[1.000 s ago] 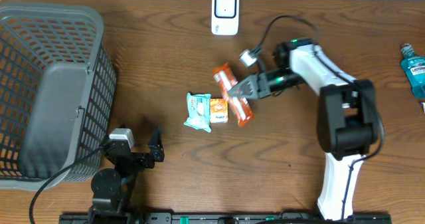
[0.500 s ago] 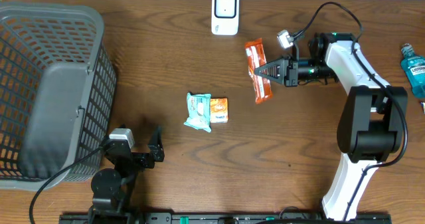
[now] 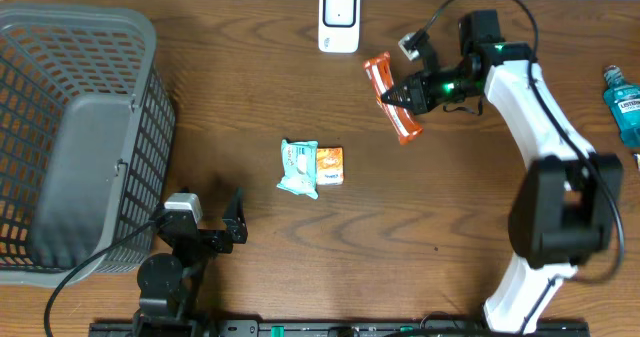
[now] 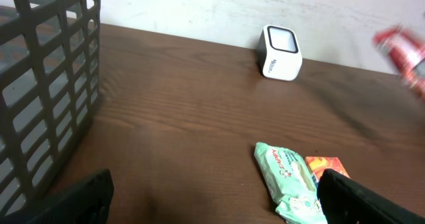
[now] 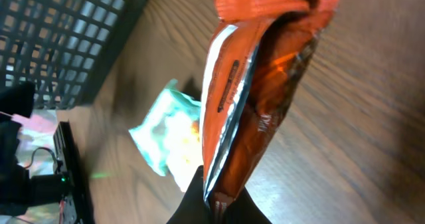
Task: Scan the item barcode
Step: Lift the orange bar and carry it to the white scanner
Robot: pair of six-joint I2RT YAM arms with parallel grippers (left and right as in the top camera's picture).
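Observation:
An orange snack packet (image 3: 404,124) hangs above the table, pinched around its middle by my right gripper (image 3: 388,99), which is shut on it. In the right wrist view the packet (image 5: 265,91) stands on edge above the gripper (image 5: 219,201), its silver seam facing me. The white scanner (image 3: 339,18) stands at the back centre, just left of the packet. In the left wrist view the packet is a red blur (image 4: 400,49) right of the scanner (image 4: 281,51). My left gripper (image 3: 208,219) rests open at the front left, its fingers empty (image 4: 216,207).
A mint-green packet (image 3: 298,167) and a small orange packet (image 3: 330,165) lie side by side mid-table. A grey mesh basket (image 3: 80,127) fills the left side. A blue bottle (image 3: 623,102) lies at the right edge.
My right arm lifted the orange packet off the table beside the two other packets and carried it back and right, then toward the scanner. The left arm stayed still.

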